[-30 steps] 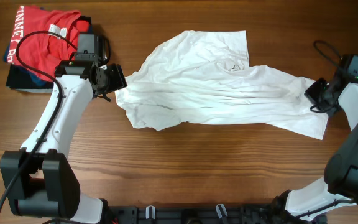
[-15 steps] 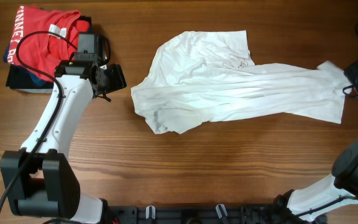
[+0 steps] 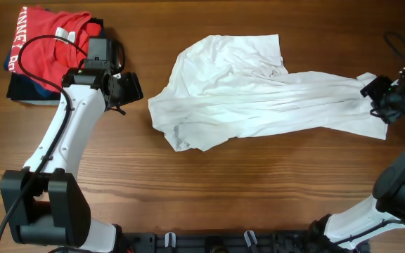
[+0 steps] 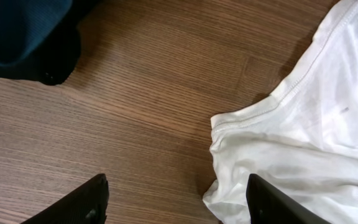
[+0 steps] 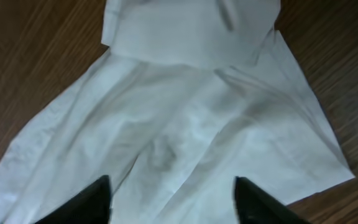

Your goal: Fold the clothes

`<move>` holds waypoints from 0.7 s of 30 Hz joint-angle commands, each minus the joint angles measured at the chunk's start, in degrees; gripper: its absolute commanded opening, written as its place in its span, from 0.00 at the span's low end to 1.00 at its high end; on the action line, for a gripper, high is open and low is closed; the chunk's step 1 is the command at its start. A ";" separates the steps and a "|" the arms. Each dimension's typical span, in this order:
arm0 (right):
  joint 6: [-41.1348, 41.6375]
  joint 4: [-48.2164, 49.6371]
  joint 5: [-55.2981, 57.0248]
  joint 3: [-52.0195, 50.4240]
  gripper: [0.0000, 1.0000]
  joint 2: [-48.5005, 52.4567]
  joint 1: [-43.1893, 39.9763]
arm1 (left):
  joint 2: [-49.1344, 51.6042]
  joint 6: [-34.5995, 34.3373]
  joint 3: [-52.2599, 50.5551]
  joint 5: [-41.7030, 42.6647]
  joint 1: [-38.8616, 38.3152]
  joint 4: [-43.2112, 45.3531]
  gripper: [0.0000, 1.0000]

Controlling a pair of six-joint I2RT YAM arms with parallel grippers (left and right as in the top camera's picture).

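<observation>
The clothes, a white wrinkled T-shirt (image 3: 259, 98), lie stretched out sideways across the middle and right of the table. My left gripper (image 3: 133, 91) stands open just left of the shirt's left edge, not touching it. In the left wrist view bare wood lies between the fingers of the gripper (image 4: 179, 205), and the shirt's hem (image 4: 303, 124) bunches beside the right finger. My right gripper (image 3: 373, 100) is open over the shirt's right end. In the right wrist view the gripper (image 5: 173, 202) hangs above loose white fabric (image 5: 185, 106), gripping nothing. No lettering shows on the T-shirt.
A red shirt with white lettering (image 3: 51, 39) lies on folded blue and dark garments (image 3: 23, 88) at the back left corner; the blue one (image 4: 17, 25) shows in the left wrist view. A black cable (image 3: 399, 46) loops at the back right.
The right gripper, shut on the shirt's right end, pulled it right and stretched it out, then opened and let go. The shirt's left edge slid away from the still left gripper.
</observation>
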 commanded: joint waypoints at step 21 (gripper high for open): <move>-4.00 9.97 6.82 -0.22 0.58 10.58 -0.28 | -0.09 0.35 -0.07 0.28 -0.20 -1.16 0.73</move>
